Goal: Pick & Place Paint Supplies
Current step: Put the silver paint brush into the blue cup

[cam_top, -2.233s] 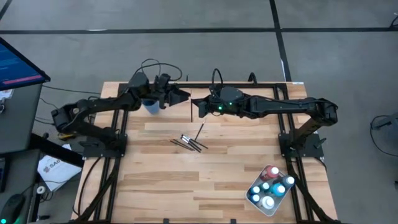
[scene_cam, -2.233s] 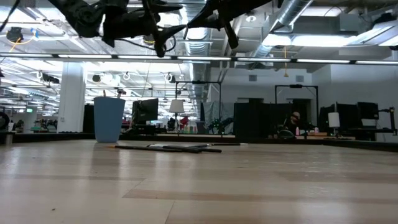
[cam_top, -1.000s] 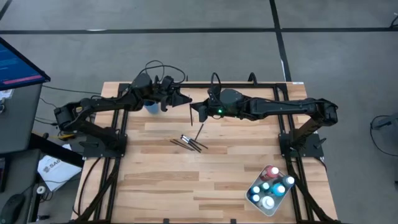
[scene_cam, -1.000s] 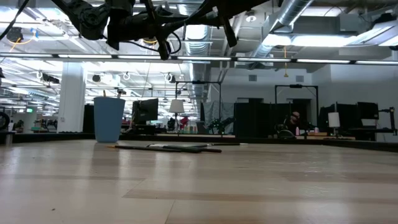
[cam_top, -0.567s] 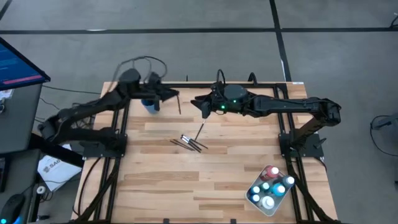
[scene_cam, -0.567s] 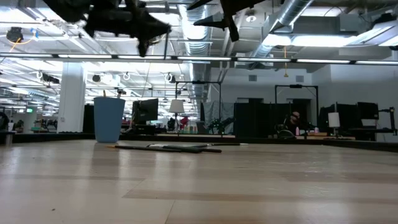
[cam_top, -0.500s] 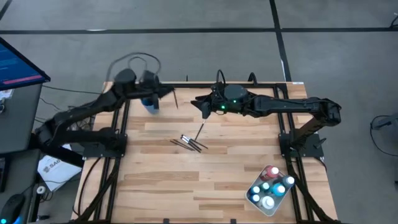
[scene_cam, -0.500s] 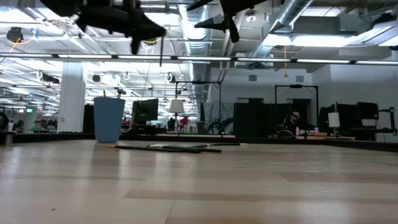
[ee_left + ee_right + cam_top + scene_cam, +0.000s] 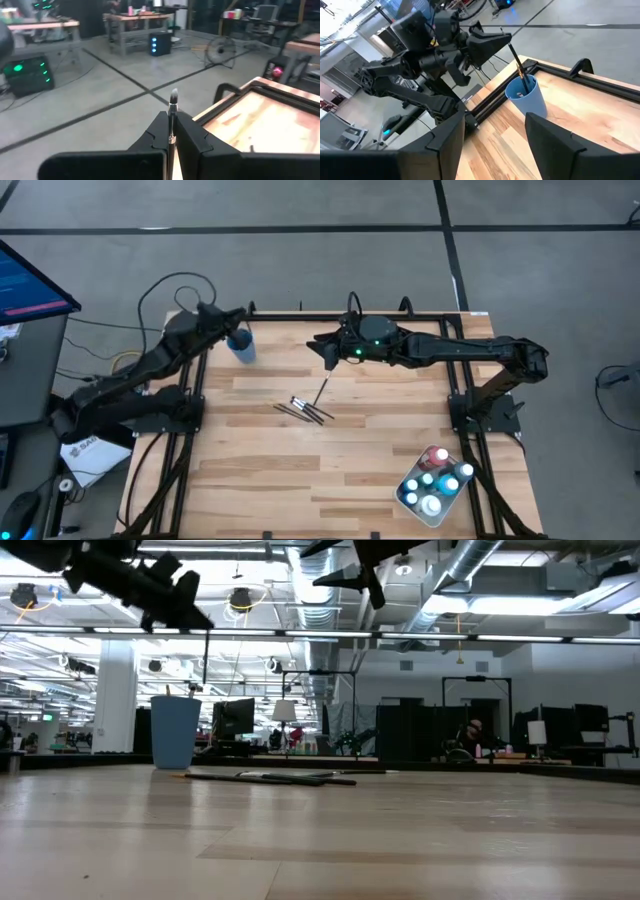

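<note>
A paintbrush (image 9: pixel 518 63) is pinched in the clenched left claw (image 9: pixel 507 39), handle end down toward the blue cup (image 9: pixel 524 100); the right claw (image 9: pixel 327 352) is spread, empty; the brush tip points up.

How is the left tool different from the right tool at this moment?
The left tool is shut on a paintbrush, while the right tool stands open and empty. The left tool hangs over the blue cup at the table's far left corner, with the brush tip up and the handle end down toward the cup; the right tool hangs over the far middle, beyond the loose brushes. Both are raised above the table.
</note>
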Tool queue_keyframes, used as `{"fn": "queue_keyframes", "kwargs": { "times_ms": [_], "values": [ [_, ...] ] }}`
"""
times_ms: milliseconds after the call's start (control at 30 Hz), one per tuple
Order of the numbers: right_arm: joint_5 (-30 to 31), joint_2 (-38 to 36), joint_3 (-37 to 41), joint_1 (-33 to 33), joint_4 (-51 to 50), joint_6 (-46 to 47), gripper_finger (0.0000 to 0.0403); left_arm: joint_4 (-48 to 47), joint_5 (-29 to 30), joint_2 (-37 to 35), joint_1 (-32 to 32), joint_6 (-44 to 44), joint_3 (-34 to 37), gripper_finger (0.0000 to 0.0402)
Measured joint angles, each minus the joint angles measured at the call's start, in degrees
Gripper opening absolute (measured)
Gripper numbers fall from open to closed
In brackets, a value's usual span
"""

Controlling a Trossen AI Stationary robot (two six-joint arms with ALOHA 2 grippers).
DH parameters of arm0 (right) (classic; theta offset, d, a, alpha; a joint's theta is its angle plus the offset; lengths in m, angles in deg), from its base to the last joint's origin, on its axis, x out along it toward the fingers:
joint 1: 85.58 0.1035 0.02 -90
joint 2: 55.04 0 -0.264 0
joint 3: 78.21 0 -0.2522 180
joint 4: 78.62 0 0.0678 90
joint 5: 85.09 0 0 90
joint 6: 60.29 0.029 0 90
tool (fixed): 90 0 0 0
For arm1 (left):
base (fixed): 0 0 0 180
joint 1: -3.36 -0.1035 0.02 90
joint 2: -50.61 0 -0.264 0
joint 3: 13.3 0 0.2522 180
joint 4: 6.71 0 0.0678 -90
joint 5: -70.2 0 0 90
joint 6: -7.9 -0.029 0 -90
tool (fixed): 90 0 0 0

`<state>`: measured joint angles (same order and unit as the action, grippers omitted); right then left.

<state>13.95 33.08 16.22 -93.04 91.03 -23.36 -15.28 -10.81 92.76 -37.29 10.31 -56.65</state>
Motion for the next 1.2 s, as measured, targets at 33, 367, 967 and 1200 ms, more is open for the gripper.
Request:
{"fn": "queue_keyframes", "kwargs": {
  "times_ms": [33, 367, 967, 1200],
  "values": [
    [0.00, 0.00, 0.00, 0.00, -0.05, 0.00, 0.0200, 0.24, 0.36, -0.85, -0.30, 0.71, 1.07, 0.0003],
    [0.04, 0.00, -0.01, -0.68, -4.77, 0.86, 0.0199, 0.93, 3.01, -5.50, -1.26, 2.98, 8.51, 0.0004],
    [2.60, 8.80, -1.51, -8.15, -27.79, 23.80, 0.0265, -0.41, 3.82, -3.96, -1.06, 4.16, 8.84, 0.0169],
    [2.40, 14.24, -4.84, -12.97, -46.12, 33.16, 0.0265, -0.47, 1.12, -3.96, -1.06, 9.02, 8.84, 0.0224]
  ]
}}
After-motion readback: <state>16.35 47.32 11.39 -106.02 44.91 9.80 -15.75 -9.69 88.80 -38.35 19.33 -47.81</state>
